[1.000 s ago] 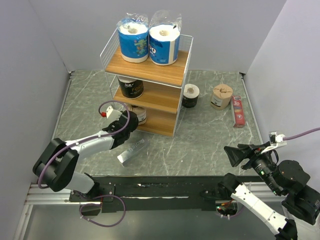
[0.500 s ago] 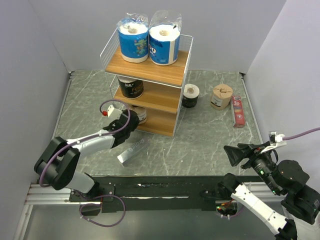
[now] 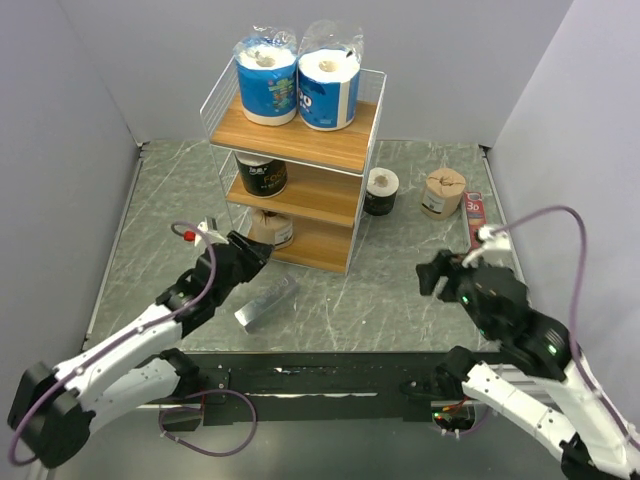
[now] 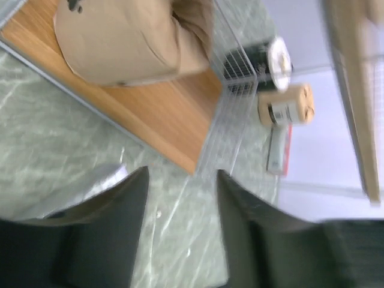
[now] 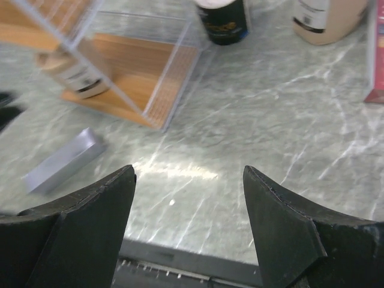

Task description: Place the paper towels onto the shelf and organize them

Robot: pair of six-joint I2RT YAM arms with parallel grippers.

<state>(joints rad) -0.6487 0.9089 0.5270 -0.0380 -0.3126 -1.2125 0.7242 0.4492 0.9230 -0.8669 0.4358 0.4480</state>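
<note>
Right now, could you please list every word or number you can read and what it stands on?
"30", probably: on the slim red box.
Print on left blue roll and right blue roll: too small.
Lettering on the shelved black roll and the tabletop black roll: blurred.
Label on the far-right brown roll: unreadable.

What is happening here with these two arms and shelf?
Two robot arms are loading paper towel rolls onto the shelf. Two blue rolls stand on top, one black roll on the middle board, one brown roll on the bottom board. The left tool is open and empty in front of that brown roll. The right tool, also open and empty, hangs over the table, where another black roll and another brown roll wait beside the shelf.
</note>
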